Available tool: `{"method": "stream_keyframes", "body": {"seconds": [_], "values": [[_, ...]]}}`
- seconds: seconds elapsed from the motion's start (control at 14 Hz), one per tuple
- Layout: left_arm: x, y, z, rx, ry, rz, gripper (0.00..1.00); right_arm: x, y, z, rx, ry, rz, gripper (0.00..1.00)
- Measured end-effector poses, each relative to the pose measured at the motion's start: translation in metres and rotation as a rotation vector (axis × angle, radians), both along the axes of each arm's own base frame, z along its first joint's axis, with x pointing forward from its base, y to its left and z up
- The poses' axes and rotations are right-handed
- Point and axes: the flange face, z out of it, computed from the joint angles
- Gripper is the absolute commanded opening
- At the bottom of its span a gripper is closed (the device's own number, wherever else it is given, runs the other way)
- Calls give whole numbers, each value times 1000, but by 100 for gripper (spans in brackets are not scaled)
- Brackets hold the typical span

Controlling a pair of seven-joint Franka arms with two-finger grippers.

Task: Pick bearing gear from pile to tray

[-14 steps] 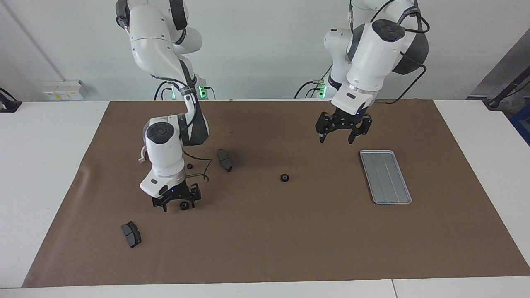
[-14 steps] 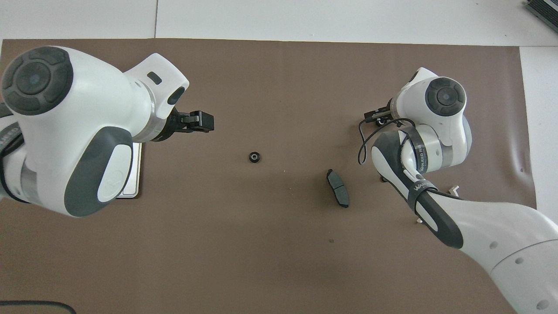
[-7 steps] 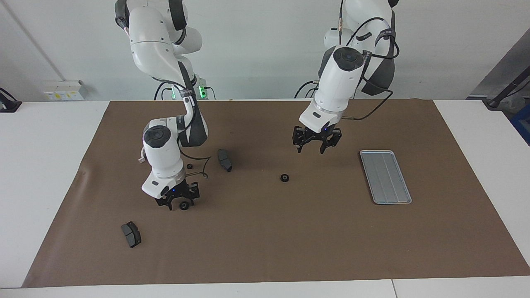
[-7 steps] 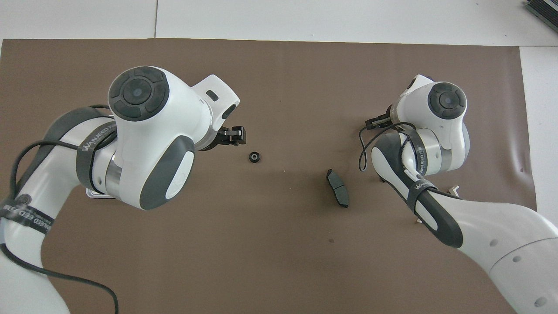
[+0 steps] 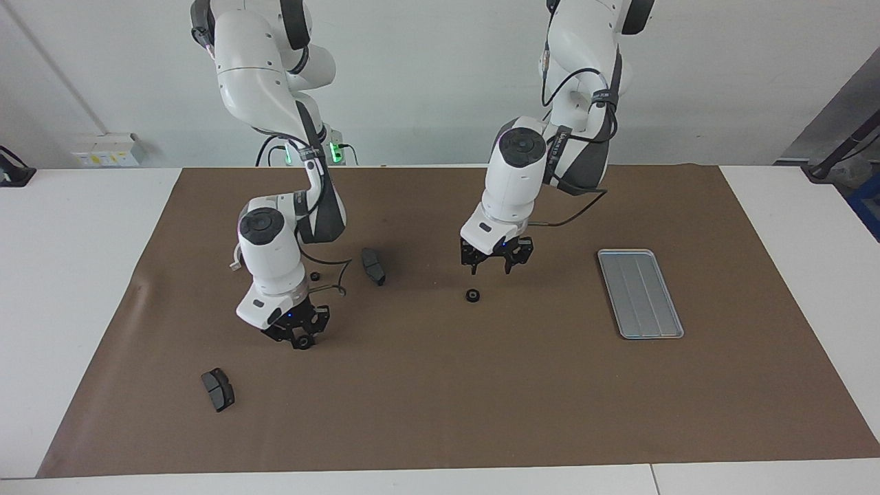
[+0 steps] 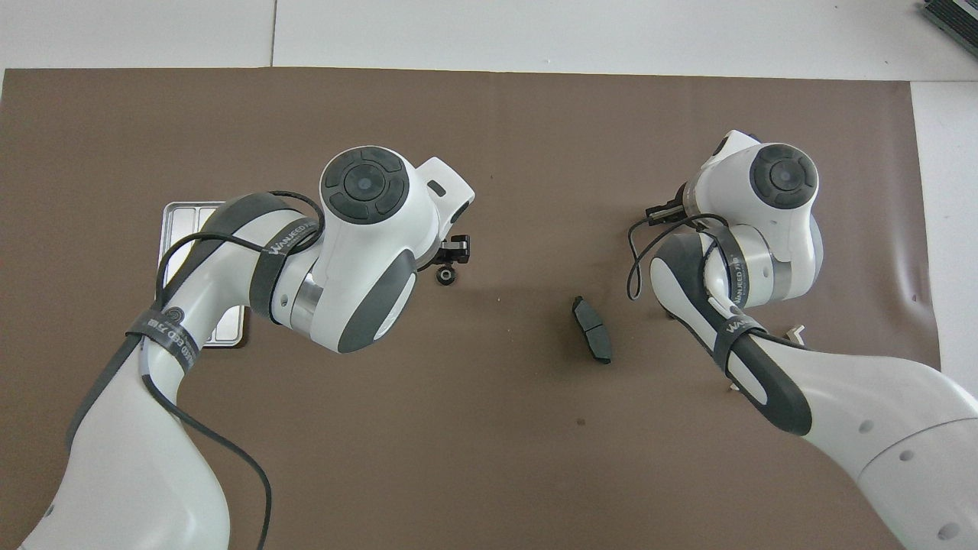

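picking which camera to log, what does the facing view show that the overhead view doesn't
Only the facing view: a brake pad farthest from the robots, a small gear beside the right arm. Only the overhead view: a dark ridged object at the table's corner. Both: the left claw raised near the middle gear, the right claw low over the mat, a second brake pad, the tray, half hidden overhead.

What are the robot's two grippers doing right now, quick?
Left gripper: open, empty, over the middle gear.
Right gripper: closing on the second gear.
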Motion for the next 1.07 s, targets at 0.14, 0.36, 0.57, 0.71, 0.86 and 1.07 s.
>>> {"method": "stream_keyframes", "body": {"seconds": [0.14, 0.36, 0.57, 0.71, 0.86, 1.07], "values": [[4, -1, -11, 2, -8, 7, 72, 0, 0, 0, 4, 0, -3, 0], [8, -3, -34, -3, -17, 35, 70, 1, 2, 3, 43, -1, -34, 0], [5, -4, -59, 4, -6, 41, 70, 5, 4, 23, 69, -32, -78, 0], [1, -4, -70, 8, 0, 37, 70, 4, 6, 44, 88, -47, -142, 0], [-7, -9, -80, 10, 4, 36, 68, -1, 10, 65, 100, -44, -183, 0], [-19, -19, -90, 8, 2, 40, 68, -8, 19, 90, 109, -30, -220, 0]]}}
